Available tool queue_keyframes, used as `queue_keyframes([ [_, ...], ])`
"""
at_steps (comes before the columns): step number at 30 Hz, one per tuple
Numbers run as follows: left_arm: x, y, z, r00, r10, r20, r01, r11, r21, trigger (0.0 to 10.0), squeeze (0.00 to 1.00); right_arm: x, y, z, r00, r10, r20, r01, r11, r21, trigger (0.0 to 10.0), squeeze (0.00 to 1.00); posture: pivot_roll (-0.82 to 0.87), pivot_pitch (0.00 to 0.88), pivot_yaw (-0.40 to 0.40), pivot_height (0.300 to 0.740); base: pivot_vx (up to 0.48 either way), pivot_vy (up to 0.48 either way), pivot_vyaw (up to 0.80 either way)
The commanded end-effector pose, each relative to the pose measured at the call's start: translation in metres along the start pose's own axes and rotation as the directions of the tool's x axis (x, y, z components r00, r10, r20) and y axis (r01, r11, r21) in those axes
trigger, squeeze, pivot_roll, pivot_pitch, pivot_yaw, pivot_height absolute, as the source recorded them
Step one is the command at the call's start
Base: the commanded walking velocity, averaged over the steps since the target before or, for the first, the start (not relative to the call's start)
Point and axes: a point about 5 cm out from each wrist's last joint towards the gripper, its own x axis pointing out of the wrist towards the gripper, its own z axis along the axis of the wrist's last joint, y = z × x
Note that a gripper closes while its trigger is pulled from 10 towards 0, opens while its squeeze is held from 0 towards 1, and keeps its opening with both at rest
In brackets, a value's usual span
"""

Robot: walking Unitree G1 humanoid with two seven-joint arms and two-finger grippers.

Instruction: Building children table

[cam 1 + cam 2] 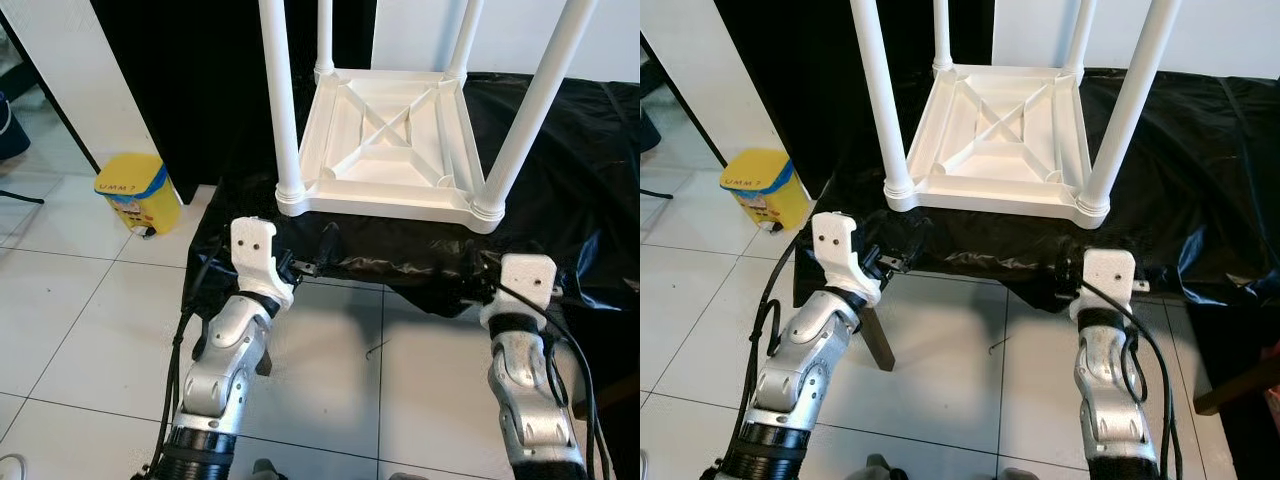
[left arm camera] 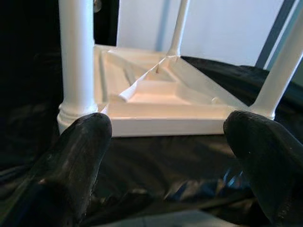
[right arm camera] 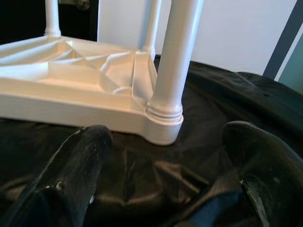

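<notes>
children's table (image 1: 395, 140), white plastic, is seen inverted on a black sheet (image 1: 580, 180), tabletop down and four legs pointing up. left gripper (image 1: 318, 258) is held at the near edge of the sheet, just short of the table's near left corner; its two black fingers (image 2: 75, 156) are spread wide apart with nothing between them, and no contact with the table is seen. the near left leg (image 1: 280, 100) is observed upright in its corner socket, straight ahead of that gripper. right gripper (image 1: 1065, 268) is held at the sheet's near edge below the near right corner; its fingers (image 3: 80, 165) are likewise spread and empty, apart from the table. the near right leg (image 3: 173, 61) is seated in a ringed collar at the corner, close in front of the fingers. ribbing in an x pattern is noted on the underside of the tabletop. the sheet is crumpled and glossy. white floor tiles (image 1: 90, 330) are seen beneath both arms, and a yellow bin (image 1: 138, 192) stands on the floor to the left, well apart from the table.
</notes>
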Motion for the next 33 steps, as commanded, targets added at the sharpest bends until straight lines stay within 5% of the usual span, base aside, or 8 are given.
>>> queue_keyframes([
  [1, -0.002, 0.002, -0.004, 1.0, 0.015, -0.011, -0.015, 1.0, 0.013, 10.0, 0.0, 0.0, 0.001, 0.001, 1.0, -0.004, 0.004, 0.004, 1.0, 0.002, 10.0, 0.0, -0.16, 0.032, 0.014, 0.74, 0.0, 0.0, 0.0],
  [33, -0.01, -0.004, -0.005, 1.0, -0.007, -0.013, 0.006, 0.999, -0.049, 10.0, 0.0, -0.019, 0.008, 0.004, 0.998, 0.06, 0.003, -0.06, 0.998, 0.01, 10.0, 0.0, -0.16, 0.051, 0.007, 0.74, 0.0, 0.0, 0.0],
])
